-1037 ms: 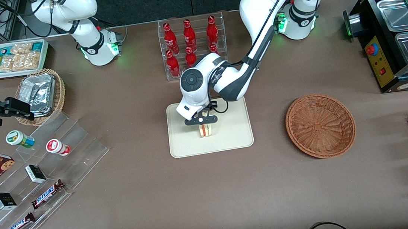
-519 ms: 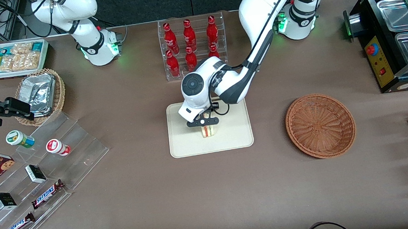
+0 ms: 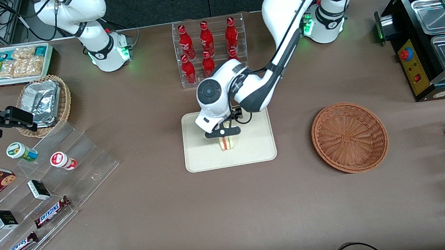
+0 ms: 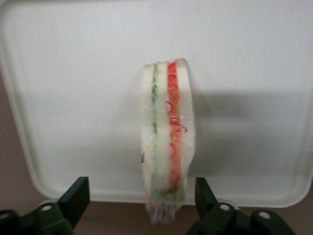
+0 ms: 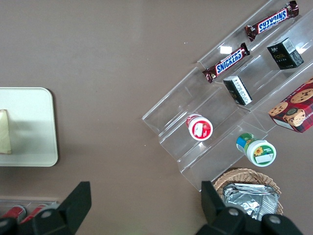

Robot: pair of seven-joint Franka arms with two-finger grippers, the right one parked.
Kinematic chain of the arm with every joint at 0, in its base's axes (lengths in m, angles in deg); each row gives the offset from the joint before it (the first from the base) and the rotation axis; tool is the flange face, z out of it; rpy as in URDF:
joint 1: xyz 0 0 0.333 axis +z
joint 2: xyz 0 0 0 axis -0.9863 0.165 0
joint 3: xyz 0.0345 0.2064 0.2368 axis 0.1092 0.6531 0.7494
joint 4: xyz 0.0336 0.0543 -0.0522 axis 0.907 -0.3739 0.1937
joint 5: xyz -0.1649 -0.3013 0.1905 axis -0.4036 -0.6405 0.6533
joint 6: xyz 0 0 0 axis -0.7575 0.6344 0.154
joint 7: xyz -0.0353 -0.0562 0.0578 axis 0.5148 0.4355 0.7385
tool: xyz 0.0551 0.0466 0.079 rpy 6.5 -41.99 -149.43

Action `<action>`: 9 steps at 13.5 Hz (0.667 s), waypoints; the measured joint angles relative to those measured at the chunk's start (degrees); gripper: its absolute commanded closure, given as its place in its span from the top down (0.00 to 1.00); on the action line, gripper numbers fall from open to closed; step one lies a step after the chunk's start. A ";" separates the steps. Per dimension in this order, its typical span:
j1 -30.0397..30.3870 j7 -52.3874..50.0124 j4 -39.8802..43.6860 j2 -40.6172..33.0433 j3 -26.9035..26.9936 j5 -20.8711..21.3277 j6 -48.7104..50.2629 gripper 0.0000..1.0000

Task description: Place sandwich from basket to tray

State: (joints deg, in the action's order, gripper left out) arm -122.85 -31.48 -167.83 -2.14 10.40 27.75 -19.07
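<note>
The sandwich [image 3: 227, 143] stands on its edge on the cream-white tray [image 3: 255, 148], near the tray's middle. In the left wrist view the sandwich [image 4: 166, 142] shows white bread with green and red layers in clear wrap, resting on the tray [image 4: 78, 88]. My left gripper [image 3: 223, 133] hangs just above it, open. Its black fingers [image 4: 77, 193] stand on either side of the wedge with a gap to the wrap on each side. The round reddish-brown basket [image 3: 349, 137] sits empty beside the tray, toward the working arm's end.
A clear rack of red bottles [image 3: 209, 48] stands farther from the front camera than the tray, close to my arm's elbow. Acrylic steps with snack bars and jars [image 3: 44, 187] lie toward the parked arm's end. A food warmer [image 3: 430, 39] stands at the working arm's end.
My gripper has shifted slightly toward the working arm's end above the tray. The sandwich stays standing on the tray.
</note>
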 measured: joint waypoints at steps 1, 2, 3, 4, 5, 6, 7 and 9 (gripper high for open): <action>0.24 -1.38 0.69 -2.76 1.18 -0.01 3.47 1.00; 0.99 -2.16 1.02 -5.99 2.04 -0.01 6.88 1.00; 2.17 -2.56 1.05 -9.18 2.54 -0.01 9.86 1.00; 3.70 -2.70 1.04 -12.14 2.74 -0.01 12.55 1.00; 5.53 -2.71 0.98 -14.81 2.84 -0.01 14.98 1.00; 7.61 -2.71 0.95 -17.20 2.91 -0.03 17.23 1.00; 10.01 -2.13 0.91 -19.63 2.96 -0.10 19.81 1.00; 14.59 1.64 0.85 -24.04 3.07 -0.27 25.59 1.00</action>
State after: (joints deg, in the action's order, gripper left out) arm -108.26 -29.84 -166.98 -26.18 13.47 27.47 6.51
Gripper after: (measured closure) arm 0.000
